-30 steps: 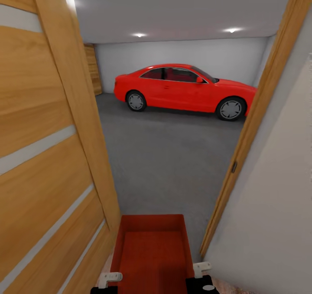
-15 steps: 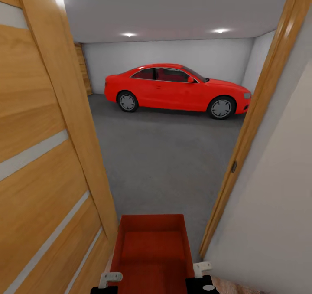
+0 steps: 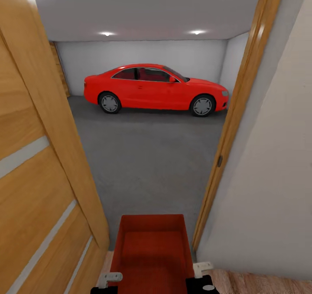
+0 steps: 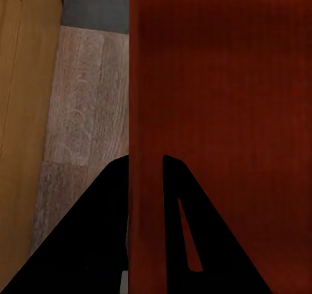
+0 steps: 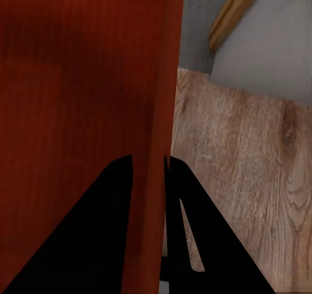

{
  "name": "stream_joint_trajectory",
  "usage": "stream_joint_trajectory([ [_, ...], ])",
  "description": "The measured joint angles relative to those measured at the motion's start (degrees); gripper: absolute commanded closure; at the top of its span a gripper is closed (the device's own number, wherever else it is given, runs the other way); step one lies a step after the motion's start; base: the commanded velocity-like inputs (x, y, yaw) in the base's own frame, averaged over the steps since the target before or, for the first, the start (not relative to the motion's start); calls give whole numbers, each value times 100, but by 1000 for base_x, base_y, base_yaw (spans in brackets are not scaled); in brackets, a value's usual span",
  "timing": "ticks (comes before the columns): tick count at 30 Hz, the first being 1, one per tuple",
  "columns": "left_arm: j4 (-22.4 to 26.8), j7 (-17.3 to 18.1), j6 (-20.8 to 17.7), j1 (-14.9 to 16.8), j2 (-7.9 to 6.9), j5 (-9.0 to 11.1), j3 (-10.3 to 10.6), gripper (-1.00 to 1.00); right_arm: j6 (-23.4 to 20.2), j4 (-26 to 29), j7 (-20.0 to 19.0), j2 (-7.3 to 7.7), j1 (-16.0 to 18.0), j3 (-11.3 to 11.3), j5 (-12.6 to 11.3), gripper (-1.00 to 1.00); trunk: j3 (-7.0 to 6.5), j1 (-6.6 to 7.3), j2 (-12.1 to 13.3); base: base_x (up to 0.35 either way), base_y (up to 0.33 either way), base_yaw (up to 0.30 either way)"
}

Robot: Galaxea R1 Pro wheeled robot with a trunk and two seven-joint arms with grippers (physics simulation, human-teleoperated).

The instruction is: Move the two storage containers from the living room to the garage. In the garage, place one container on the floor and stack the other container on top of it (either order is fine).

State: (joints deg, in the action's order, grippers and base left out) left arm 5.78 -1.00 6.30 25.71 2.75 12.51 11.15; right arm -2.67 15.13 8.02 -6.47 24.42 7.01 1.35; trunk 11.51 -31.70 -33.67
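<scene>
Storage container (image 3: 151, 246), orange-red, open top, carried low in front of trunk at the doorway threshold. One bin in view; whereabouts of the second cannot be told.

Left end effector (image 4: 144, 177): narrow, pinched on the bin's left wall, one finger on either side of it. Right end effector (image 5: 148, 173): same on the right wall, narrow, wall clamped between the fingers. Both grips sit near the bin's near end, so the far end hangs unsupported.

Step in hand, by judgement: transport leg, crossing from wood plank flooring (image 5: 240, 164) into the garage. Nothing placed yet.

Next move likely calls for: straight drive through the opening, bin kept level and centred, then a stop on open concrete and a lowering of both arms together until the bottom rests flat.

Edges and room:
- Open wooden door (image 3: 39, 164) close on the left, its edge just beside the bin's left front corner. Tightest spot.
- Door frame (image 3: 234, 116) on the right, with pale wall (image 3: 273, 177) beside it; a little more room on this side than on the left.
- Garage floor (image 3: 147, 155) beyond, dark grey, broad and bare up to the red car (image 3: 156, 89) parked across the far wall, well apart from the doorway.
- Plenty of open concrete short of the car for setting down and later stacking.

Risk, by judgement: clipping the door with the left corner would twist the bin in the thin-wall pinch.
</scene>
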Motion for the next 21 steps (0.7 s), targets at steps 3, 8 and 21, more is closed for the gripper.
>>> stream_joint_trajectory([
  [3,-1,0,2,-1,0,0,-1,100,0,-1,1,-1,1,1,0,100,0,0,0,0,52,-71],
  [8,1,0,1,-1,0,0,0,100,0,-2,1,0,1,1,0,100,0,0,0,0,57,-19],
  [21,-2,1,3,-1,0,1,-2,100,0,-2,1,-1,1,1,1,100,0,0,0,0,94,-2],
])
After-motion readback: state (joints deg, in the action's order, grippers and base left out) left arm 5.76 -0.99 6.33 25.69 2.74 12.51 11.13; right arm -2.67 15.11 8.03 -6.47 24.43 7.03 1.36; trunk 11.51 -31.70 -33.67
